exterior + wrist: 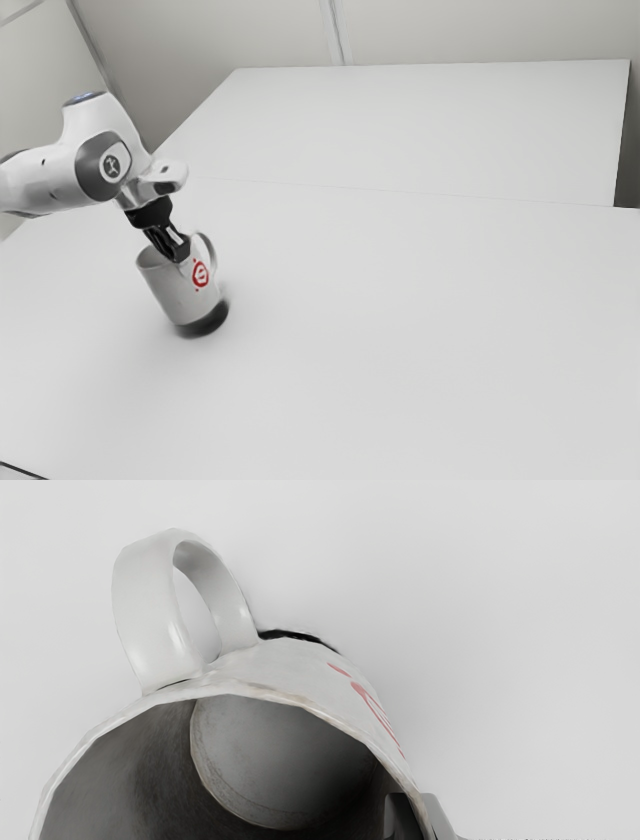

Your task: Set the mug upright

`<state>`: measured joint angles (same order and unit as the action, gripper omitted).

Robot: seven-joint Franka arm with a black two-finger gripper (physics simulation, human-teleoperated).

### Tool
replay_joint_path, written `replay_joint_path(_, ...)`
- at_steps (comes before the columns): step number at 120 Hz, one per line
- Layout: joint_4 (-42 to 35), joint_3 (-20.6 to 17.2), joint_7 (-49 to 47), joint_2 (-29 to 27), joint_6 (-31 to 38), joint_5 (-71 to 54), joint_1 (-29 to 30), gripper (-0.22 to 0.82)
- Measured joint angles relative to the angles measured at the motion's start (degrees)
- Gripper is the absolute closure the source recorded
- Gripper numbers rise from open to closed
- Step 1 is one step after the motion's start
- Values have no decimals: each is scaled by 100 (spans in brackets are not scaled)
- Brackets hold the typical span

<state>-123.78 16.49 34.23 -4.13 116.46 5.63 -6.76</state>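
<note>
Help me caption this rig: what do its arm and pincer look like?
The arm is white with rounded segments, a dark grey joint cover carrying a round emblem, and a bluish cap on top. The black pincer has two slim fingers.

Mug [172,287]: off-white outside, dark grey to black at the foot, red round emblem [201,274] plus small red marks. Rim [272,694]: whitish, tan-brown stains. Inside: dark grey, streaky; inner bottom [260,750] paler grey. Handle [145,610]: plain white. Gripper [181,252]: black. Arm [60,178]: white, dark grey joint cover [88,170], blue top disc [84,98]. Table [400,320]: plain pale grey.
</note>
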Motion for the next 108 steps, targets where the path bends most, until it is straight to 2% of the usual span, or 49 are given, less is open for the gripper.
replay_joint_path(16, -536, -291, -708, -413, 297, -431, 1, 79)
replay_joint_path(40, -877, -398, -1576, -451, 651, -647, -3, 78)
replay_joint_path(62, -895, -401, -2143, -422, 781, -671, 0, 39)
replay_joint_path(79, -851, -401, -2474, -444, 791, -675, 0, 21)
replay_joint_path(88, -276, -389, -2607, -489, 455, -670, 34, 15)
replay_joint_path(108, 1766, -394, -2835, -464, -911, -658, 5, 8)
